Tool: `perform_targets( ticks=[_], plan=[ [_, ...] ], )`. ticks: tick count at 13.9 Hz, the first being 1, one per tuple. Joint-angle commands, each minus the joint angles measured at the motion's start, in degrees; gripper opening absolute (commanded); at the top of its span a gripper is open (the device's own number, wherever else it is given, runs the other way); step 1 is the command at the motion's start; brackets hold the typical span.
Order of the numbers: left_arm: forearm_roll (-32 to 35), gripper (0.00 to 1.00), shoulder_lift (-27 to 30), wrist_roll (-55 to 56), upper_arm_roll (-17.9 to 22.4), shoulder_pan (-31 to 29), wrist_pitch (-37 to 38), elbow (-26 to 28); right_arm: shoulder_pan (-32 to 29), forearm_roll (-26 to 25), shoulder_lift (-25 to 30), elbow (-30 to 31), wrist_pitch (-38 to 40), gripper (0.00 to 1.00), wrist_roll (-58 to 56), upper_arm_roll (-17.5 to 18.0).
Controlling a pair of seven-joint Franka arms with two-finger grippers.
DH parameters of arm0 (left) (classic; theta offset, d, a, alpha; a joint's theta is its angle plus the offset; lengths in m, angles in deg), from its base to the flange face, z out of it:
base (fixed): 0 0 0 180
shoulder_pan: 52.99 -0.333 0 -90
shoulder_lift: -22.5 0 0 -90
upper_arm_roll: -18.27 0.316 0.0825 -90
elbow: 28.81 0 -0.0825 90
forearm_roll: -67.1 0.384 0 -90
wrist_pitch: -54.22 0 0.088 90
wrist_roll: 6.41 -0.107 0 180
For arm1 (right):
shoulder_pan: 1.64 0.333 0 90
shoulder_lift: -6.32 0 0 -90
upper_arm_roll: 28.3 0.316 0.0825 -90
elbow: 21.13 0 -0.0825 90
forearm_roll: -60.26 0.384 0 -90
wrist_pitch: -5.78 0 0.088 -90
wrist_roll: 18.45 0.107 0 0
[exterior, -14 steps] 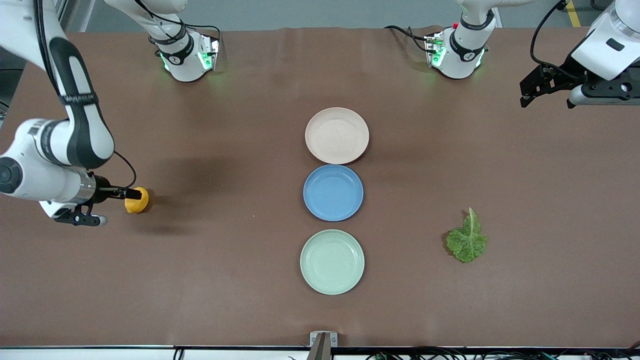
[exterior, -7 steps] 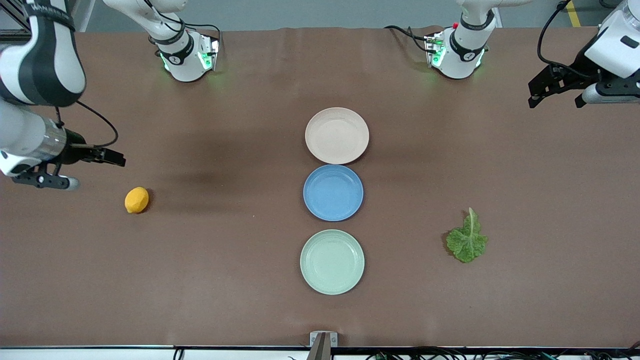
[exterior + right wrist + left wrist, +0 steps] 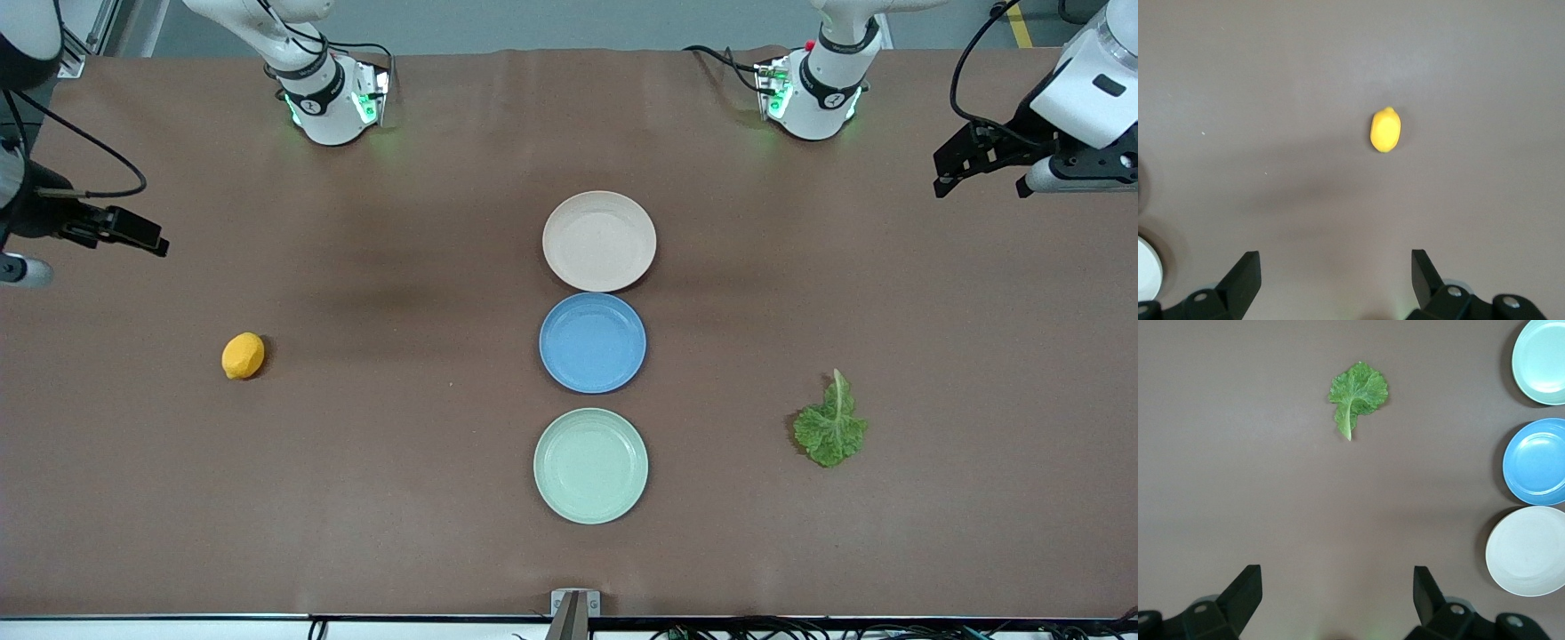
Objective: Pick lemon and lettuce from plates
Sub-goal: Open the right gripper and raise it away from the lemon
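The lemon [image 3: 243,356] lies on the bare table toward the right arm's end; it also shows in the right wrist view [image 3: 1385,130]. The lettuce [image 3: 830,425] lies on the table toward the left arm's end and shows in the left wrist view [image 3: 1357,393]. The beige-pink plate [image 3: 599,240] and the mint green plate [image 3: 590,465] hold nothing. My right gripper [image 3: 133,233] is open and empty, raised over the table's end, away from the lemon. My left gripper [image 3: 965,164] is open and empty, raised over the other end, away from the lettuce.
A blue plate [image 3: 592,342] sits between the two pale plates, also holding nothing. The three plates form a line down the middle of the brown table. The arm bases [image 3: 333,98] stand along the table's edge farthest from the front camera.
My right gripper has let go of the lemon and risen away from it toward the table's end. The lemon stays where it was set. The left gripper shifted slightly.
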Motion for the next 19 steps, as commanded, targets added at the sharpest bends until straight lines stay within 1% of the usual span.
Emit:
perform_targets(
  ticks=[1, 3, 10, 16, 19],
  plan=[
    [-0.13, 1.0, 0.01, 0.52, -0.33, 0.24, -0.46, 0.04, -0.1, 0.26, 0.31, -3.6, 1.14, 0.99, 0.55, 0.42],
    [-0.21, 1.0, -0.07, 0.52, -1.12, 0.25, -0.9, 0.21, -0.19, 0.09, 0.05, -5.27, 1.22, 0.99, 0.55, 0.25],
    [-0.21, 1.0, 0.01, 0.52, -2.44, 0.16, -1.34, 0.48, -0.1, -0.44, 0.05, -6.51, 1.05, 1.0, -0.07, 0.42],
    [-0.21, 1.0, 0.19, 0.43, -2.18, -0.28, -0.81, -0.22, -0.19, -0.44, 0.05, -6.51, 0.96, 1.0, -0.07, 0.34],
    [-0.21, 1.0, 0.01, 0.34, -2.09, -0.28, -0.72, -1.54, -0.1, -0.44, 0.14, -6.51, 1.05, 1.0, -0.07, 0.34]
  ],
)
